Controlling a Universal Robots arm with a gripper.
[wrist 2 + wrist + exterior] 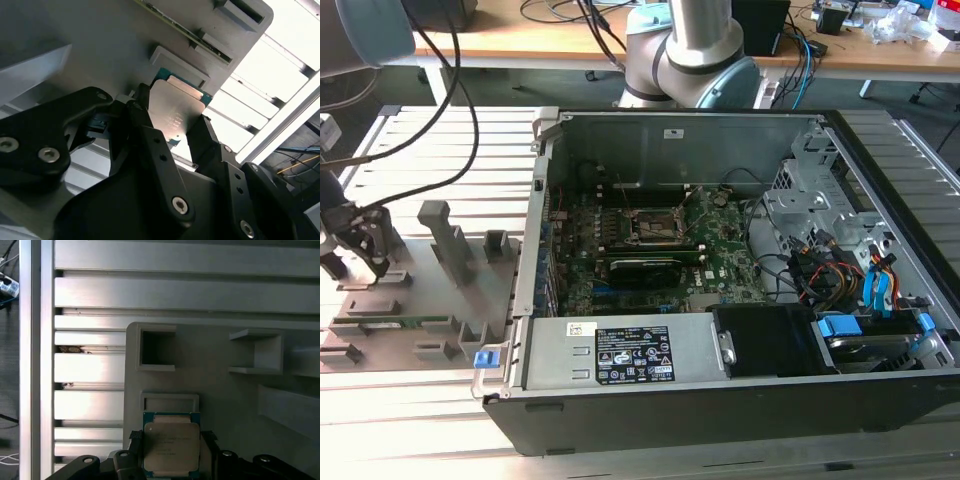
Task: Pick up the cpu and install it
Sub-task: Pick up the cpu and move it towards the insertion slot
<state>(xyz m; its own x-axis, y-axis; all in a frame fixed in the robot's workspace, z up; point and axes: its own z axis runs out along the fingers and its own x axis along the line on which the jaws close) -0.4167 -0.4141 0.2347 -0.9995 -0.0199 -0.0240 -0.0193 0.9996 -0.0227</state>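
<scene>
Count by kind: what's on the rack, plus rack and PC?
cpu: 1
memory stick: 1
rack: 1
PC: 1
Total: 4

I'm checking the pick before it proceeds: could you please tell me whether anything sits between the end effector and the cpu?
Nothing visible does. In both wrist views the end effector already brackets the cpu at the grey fixture tray, and nothing covers the chip's metal top.
</scene>
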